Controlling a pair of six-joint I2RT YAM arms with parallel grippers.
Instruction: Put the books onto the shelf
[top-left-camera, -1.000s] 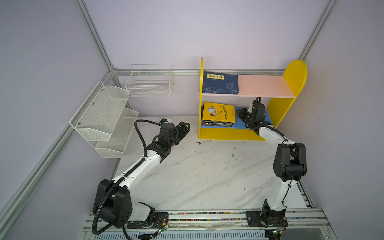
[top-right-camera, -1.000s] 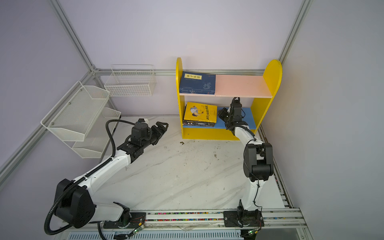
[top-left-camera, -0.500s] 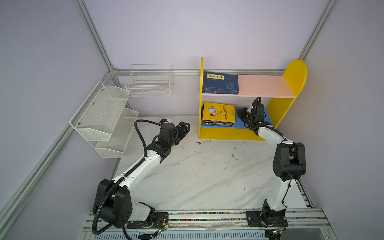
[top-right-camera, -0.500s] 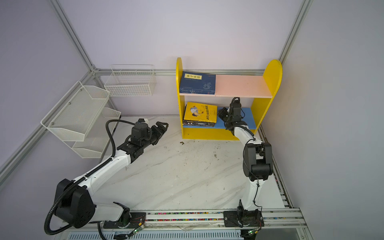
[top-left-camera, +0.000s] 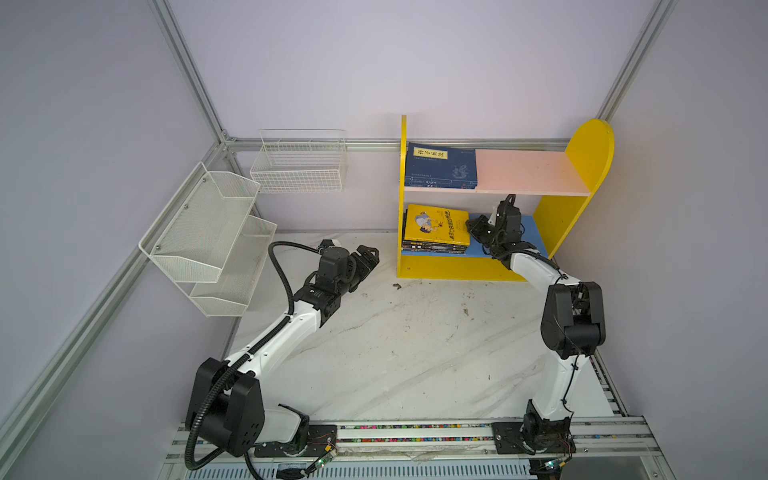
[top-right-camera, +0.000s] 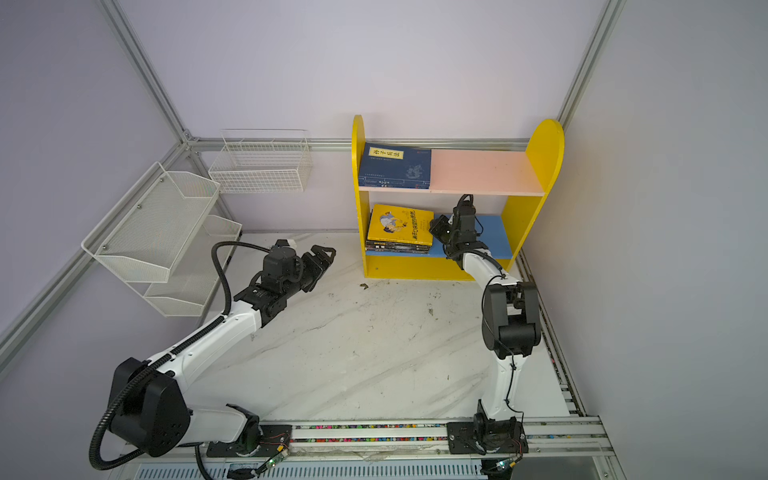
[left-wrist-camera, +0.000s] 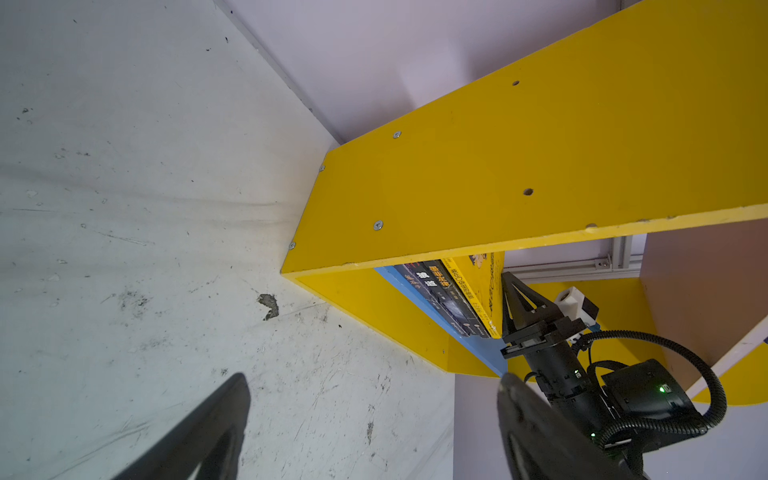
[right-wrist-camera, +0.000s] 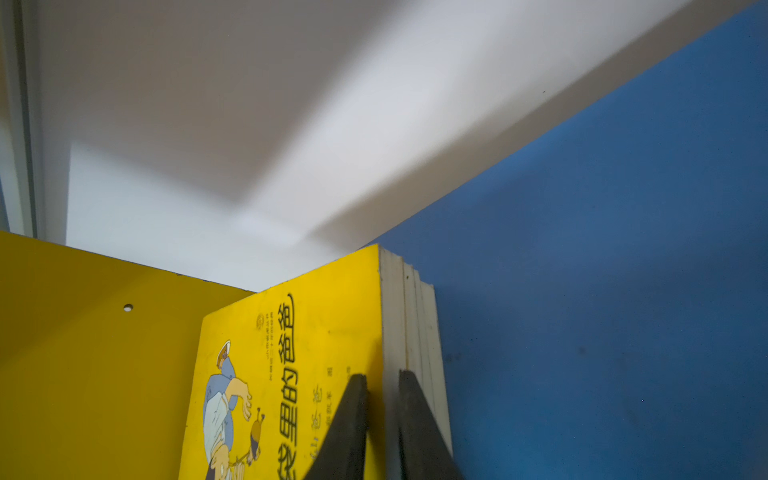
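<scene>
Your right gripper (top-left-camera: 473, 227) reaches into the shelf (top-left-camera: 590, 153), centre right, pincers together beside the flat yellow book (top-left-camera: 436, 224).

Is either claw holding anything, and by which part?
The right claw is beside the yellow book's page edge, not holding it; the left claw holds nothing.

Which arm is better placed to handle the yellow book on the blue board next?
Right. The right pincer sits inside the lower tier, nearly shut beside the yellow book; the left pincer hangs open above the table, outside the shelf.
</scene>
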